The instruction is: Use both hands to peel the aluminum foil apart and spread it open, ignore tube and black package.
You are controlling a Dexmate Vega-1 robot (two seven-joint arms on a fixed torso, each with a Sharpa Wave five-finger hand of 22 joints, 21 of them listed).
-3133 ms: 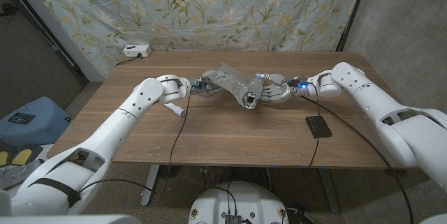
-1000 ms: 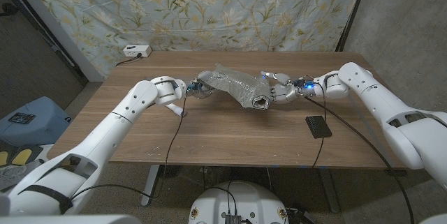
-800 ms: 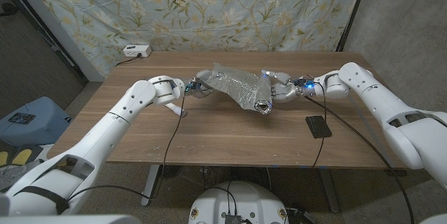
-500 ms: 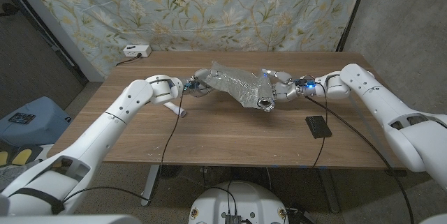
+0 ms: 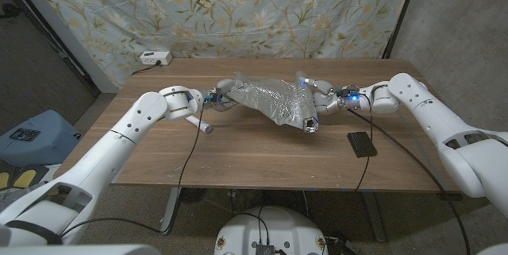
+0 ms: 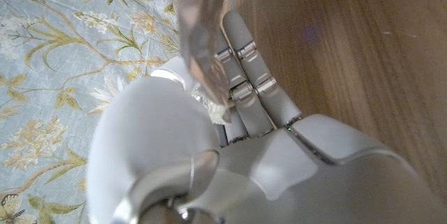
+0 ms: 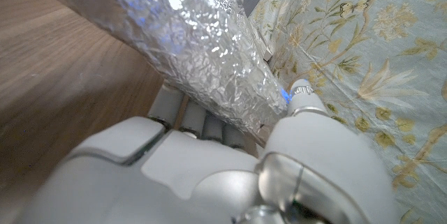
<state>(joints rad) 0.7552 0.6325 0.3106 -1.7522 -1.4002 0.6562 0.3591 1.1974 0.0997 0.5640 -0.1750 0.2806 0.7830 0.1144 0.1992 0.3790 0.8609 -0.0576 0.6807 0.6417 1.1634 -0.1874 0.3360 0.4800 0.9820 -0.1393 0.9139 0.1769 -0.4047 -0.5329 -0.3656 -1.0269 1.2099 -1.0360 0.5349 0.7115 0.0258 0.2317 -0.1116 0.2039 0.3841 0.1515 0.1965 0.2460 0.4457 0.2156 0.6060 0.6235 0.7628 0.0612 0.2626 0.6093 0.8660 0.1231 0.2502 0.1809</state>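
While the left robot hand [image 5: 223, 99] and right robot hand [image 5: 319, 96] each grip an end, aluminum foil [image 5: 274, 100] hangs stretched above the table [image 5: 238, 148]; partly opened, still crumpled, spreading unfinished.

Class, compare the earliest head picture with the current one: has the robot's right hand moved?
Yes. The right hand, gripping the aluminum foil, has shifted toward the robot's right, nearer the black package.

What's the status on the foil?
Left hand and right hand each grip an end. Foil stretched between them, crumpled, not spread flat. Tube and black package off to the sides.
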